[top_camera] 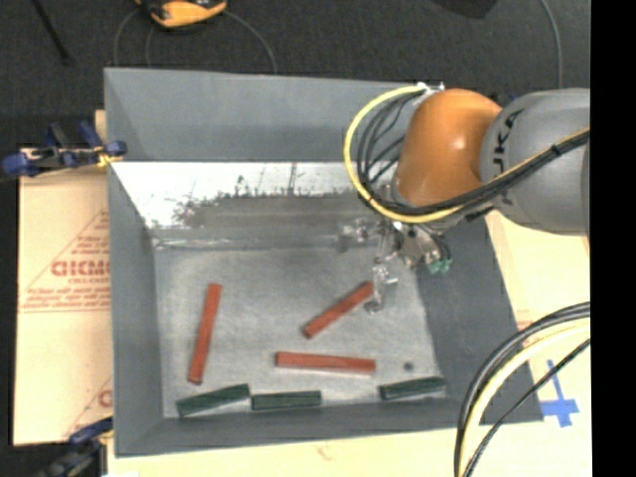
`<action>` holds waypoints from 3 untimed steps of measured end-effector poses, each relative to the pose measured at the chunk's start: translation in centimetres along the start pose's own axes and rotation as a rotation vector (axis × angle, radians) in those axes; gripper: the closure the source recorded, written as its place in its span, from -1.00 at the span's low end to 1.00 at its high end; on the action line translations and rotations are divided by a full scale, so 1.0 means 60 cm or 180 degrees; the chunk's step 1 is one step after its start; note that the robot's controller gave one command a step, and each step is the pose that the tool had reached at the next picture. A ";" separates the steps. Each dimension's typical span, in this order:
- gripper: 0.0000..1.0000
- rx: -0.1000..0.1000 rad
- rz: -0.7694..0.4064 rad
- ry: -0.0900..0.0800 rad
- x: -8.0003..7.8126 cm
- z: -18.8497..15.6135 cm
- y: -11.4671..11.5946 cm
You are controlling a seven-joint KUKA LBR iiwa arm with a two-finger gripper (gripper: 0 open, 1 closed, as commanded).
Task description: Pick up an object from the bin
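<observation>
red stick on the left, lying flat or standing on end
Lying flat: the left red stick shows its whole length against the bin floor.

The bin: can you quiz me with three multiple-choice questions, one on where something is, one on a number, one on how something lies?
1. Where are the dark green bars? A) in a row along the lower edge of the bin floor B) heaped mid-bin C) against the far wall
2. How many red-brown sticks? A) two B) three C) five
3. The stick nearest the gripper lies: A) upright B) across another stick C) flat, slanted, apart from the others

1 A, all three line that edge; 2 B, one left, one low, one slanted; 3 C, it touches no other stick.
</observation>
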State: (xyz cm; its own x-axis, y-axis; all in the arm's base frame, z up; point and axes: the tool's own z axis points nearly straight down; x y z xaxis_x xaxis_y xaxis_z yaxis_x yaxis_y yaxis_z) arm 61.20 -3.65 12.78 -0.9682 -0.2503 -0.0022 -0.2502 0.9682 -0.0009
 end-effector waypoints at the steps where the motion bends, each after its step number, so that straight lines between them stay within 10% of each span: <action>1: -1.00 -0.0002 0.0437 -0.0005 -0.004 0.014 -0.012; 2: -1.00 -0.0002 0.0697 -0.0013 0.002 0.089 0.005; 3: 1.00 0.0004 0.0601 -0.0016 0.006 0.099 0.004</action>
State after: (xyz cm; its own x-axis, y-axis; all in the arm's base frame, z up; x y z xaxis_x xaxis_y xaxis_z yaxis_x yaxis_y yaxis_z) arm 60.81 -3.52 6.81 -0.9979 -0.0642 -0.0076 -0.0642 0.9979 -0.0012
